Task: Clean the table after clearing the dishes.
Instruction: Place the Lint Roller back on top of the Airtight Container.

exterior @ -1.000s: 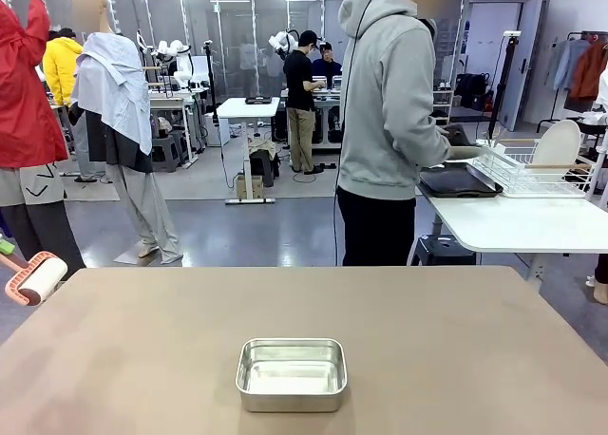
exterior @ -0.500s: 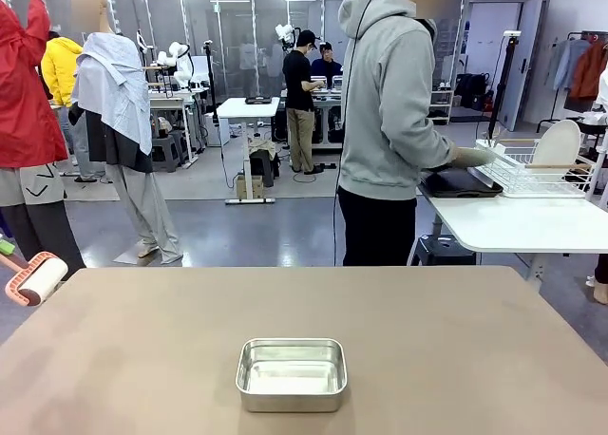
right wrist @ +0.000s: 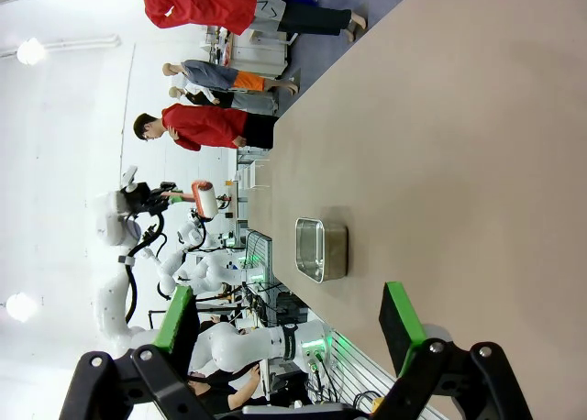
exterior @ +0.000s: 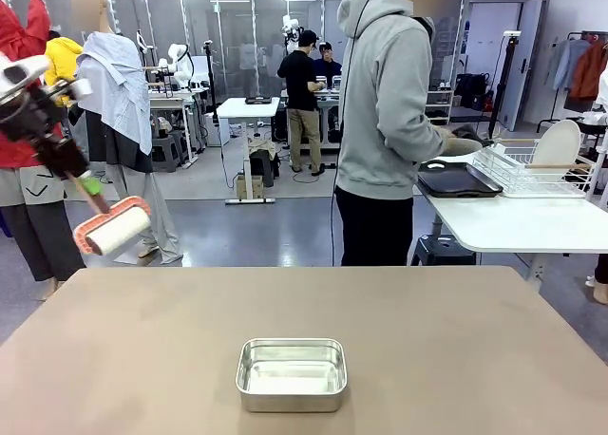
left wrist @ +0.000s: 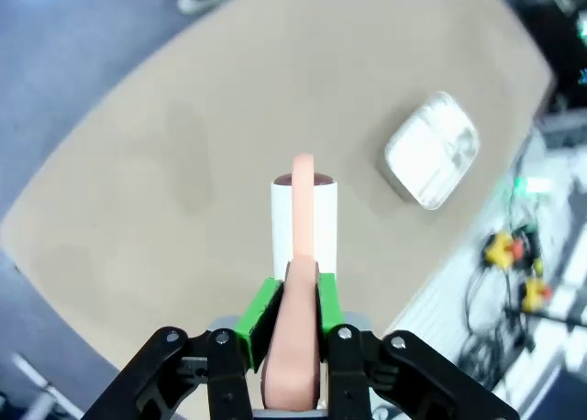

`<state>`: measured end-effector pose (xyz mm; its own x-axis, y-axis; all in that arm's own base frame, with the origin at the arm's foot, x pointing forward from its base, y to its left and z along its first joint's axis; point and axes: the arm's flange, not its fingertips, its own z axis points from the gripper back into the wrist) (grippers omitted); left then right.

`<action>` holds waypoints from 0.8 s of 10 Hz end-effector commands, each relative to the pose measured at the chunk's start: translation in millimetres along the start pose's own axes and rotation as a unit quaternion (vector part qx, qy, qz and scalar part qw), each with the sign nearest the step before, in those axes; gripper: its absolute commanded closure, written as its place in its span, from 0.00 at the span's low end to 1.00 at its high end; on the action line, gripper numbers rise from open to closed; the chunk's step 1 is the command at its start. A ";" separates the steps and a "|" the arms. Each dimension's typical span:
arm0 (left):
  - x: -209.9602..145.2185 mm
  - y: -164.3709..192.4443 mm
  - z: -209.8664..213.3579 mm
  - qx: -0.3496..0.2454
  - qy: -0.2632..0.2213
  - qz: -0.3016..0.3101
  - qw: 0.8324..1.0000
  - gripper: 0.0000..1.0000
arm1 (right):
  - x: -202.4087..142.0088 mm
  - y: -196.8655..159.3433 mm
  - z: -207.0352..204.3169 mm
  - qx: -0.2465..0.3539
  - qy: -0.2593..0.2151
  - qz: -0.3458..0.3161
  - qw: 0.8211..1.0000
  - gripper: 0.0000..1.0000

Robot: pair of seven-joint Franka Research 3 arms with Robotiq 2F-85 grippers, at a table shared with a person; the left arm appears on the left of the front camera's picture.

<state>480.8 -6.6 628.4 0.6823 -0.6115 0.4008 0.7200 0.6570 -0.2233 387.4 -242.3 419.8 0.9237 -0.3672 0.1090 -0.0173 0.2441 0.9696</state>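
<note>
The taupe table (exterior: 446,340) stretches across the front view, bare apart from one steel pan. Above its far left corner my left gripper (exterior: 89,182) is shut on the salmon handle of a white lint roller (exterior: 112,229), which hangs tilted in the air. In the left wrist view the gripper (left wrist: 293,312) clamps that handle and the roller (left wrist: 304,226) points down at the table (left wrist: 183,145). My right gripper (right wrist: 289,296) is open and holds nothing, well above the table (right wrist: 459,145). Of the dishes, a white plate (exterior: 557,144) stands in a wire rack and dark trays (exterior: 460,180) lie beside it.
A small steel pan (exterior: 291,373) sits near the table's front middle, and shows as the pan (left wrist: 431,161) and the pan (right wrist: 321,248) in the wrist views. A person in a grey hoodie (exterior: 385,122) stands at the white side table (exterior: 518,224), hands by the trays.
My left arm has swung up and to the right with the lint roller, from the low left edge to above the table's far left corner. The person's hand shifted at the trays.
</note>
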 end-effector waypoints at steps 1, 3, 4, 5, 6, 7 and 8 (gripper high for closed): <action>11.8 -48.8 -31.1 0.005 0.067 -0.148 0.987 0.77 | -0.2 3.8 -0.3 -0.001 -0.006 0.000 1.000 0.00; 29.5 -120.8 -74.6 0.001 0.096 -0.239 0.966 0.77 | -0.2 3.8 -0.3 -0.001 -0.006 0.000 1.000 0.00; 30.6 -155.3 -95.9 0.021 0.121 -0.292 0.948 0.77 | -0.2 3.8 -0.3 -0.001 -0.006 0.000 1.000 0.00; 27.6 -185.3 -111.1 0.019 0.122 -0.344 0.931 0.77 | -0.2 3.8 -0.3 -0.001 -0.006 0.000 1.000 0.00; 22.8 -204.9 -119.0 0.019 0.121 -0.368 0.922 0.77 | -0.2 3.8 -0.3 -0.001 -0.006 0.000 1.000 0.00; 22.5 -215.2 -119.0 0.025 0.111 -0.373 0.921 0.77 | -0.2 3.8 -0.3 -0.001 -0.006 0.000 1.000 0.00; 40.8 -203.6 -121.6 -0.002 0.143 -0.335 0.931 0.77 | -0.2 3.8 -0.3 -0.001 -0.006 0.000 1.000 0.00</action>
<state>359.9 -231.4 578.8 0.0383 -0.9779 0.2057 0.9988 0.0435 0.0207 387.3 -242.4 419.9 0.9236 -0.3676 0.1092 -0.0174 0.2442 0.9696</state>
